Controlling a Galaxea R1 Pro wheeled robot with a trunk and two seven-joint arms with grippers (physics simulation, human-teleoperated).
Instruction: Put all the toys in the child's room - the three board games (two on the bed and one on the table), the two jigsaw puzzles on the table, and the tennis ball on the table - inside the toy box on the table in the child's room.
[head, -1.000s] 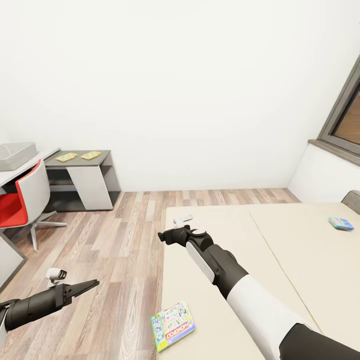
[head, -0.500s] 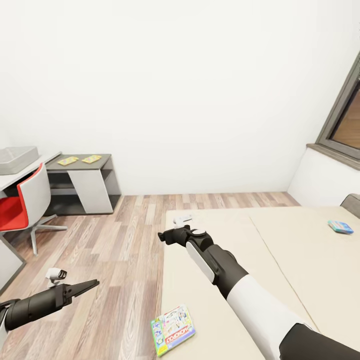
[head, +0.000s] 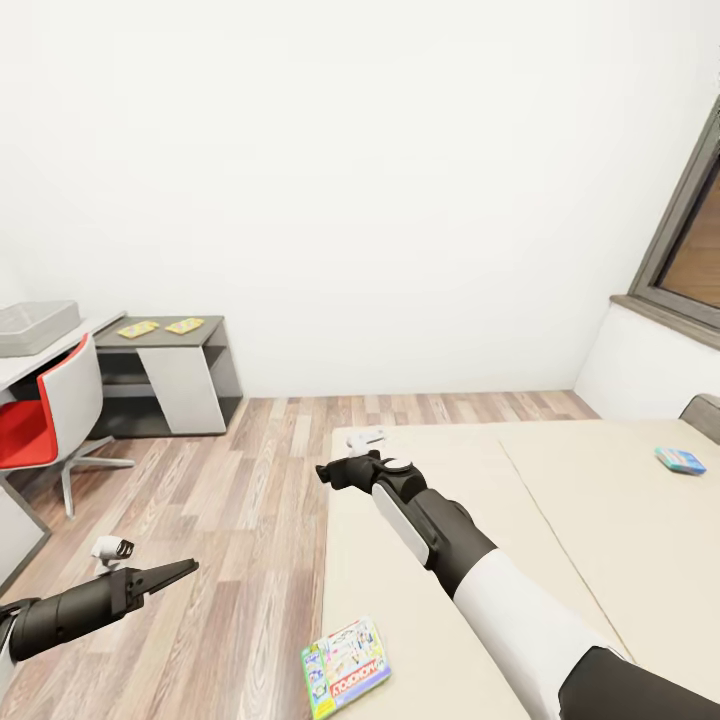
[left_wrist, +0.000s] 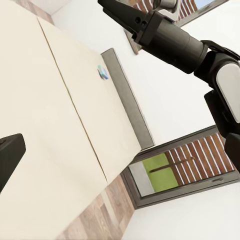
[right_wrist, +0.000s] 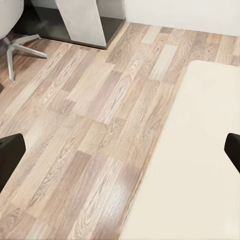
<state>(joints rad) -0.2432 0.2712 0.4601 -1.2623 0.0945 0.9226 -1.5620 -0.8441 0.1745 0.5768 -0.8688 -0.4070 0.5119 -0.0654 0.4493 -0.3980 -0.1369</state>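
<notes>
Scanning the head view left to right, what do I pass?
Toy box → red chair → left tool → white-and-green board game → right tool → blue board game on the bed.

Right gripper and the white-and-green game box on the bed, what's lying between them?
Nothing: in the head view, only bare bed lies between the right gripper and the game box.
</notes>
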